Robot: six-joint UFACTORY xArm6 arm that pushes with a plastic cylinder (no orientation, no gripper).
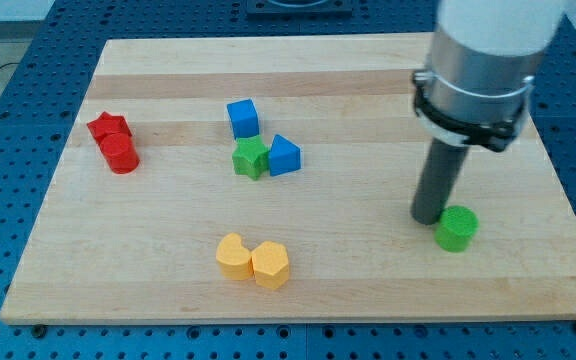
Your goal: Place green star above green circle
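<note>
I am looking down at the wooden bench (368, 290) with my tip (427, 219) resting near the view's right, just beside the green circle (457, 228), on its left and slightly above it; I cannot tell whether they are touching. There is no hand on this rig, only the straight rod, so nothing is being clenched or released.

The green star (251, 157) is sitting well apart from my tip, near the middle of the bench toward the view's left. It is crowded: the blue triangular block (284, 155) is pressing against its right side, and the blue cube (243, 118) is standing just above it.

I am judging the star to be a light, rigid little piece that will slide easily on the smooth wood and spin if pushed off-centre, since its points give an uneven face. I would be contacting it low on its left side, through its middle, so it travels right without turning. The blue triangular block is lying in that path, so I am expecting to work the star free first, then steer it to a spot above the circle.

The red blocks (114, 142) at the left and the yellow blocks (253, 260) near the bottom are lying out of the way.
</note>
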